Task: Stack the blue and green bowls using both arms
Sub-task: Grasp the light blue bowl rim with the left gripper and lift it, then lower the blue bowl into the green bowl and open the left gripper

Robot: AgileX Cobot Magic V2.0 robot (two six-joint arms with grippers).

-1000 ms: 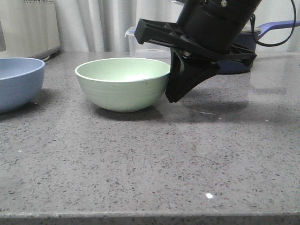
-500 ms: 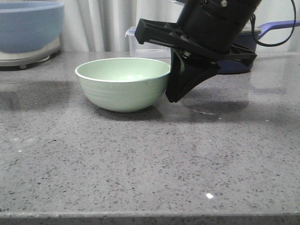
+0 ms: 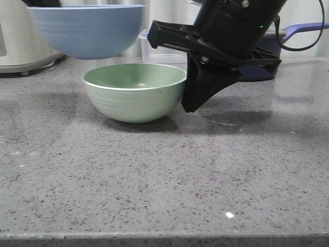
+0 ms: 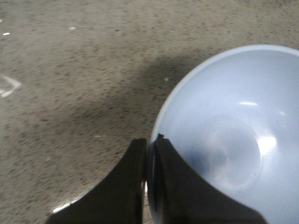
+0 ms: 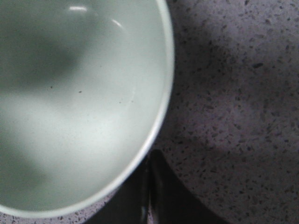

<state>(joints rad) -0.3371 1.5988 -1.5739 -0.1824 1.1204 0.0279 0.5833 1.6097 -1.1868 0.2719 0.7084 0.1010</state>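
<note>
The blue bowl point(image 3: 85, 31) hangs in the air above and slightly left of the green bowl point(image 3: 134, 92), which stands on the grey counter. In the left wrist view my left gripper point(image 4: 149, 149) is shut on the blue bowl's point(image 4: 224, 140) rim, one finger inside and one outside. In the front view that gripper is almost wholly out of view at the top left. My right gripper point(image 3: 189, 105) is shut and empty, its tips at the green bowl's right side, just outside the rim. The right wrist view shows the green bowl point(image 5: 79, 102) and the closed gripper point(image 5: 149, 186).
A white appliance point(image 3: 20, 36) stands at the back left. A clear plastic container point(image 3: 154, 51) and a dark navy pot point(image 3: 267, 56) stand behind the right arm. The counter's front edge point(image 3: 164, 237) runs along the bottom.
The blue bowl has been lifted off the counter at the far left and carried up and right, to above the green bowl. The right arm and the green bowl have not moved.
</note>
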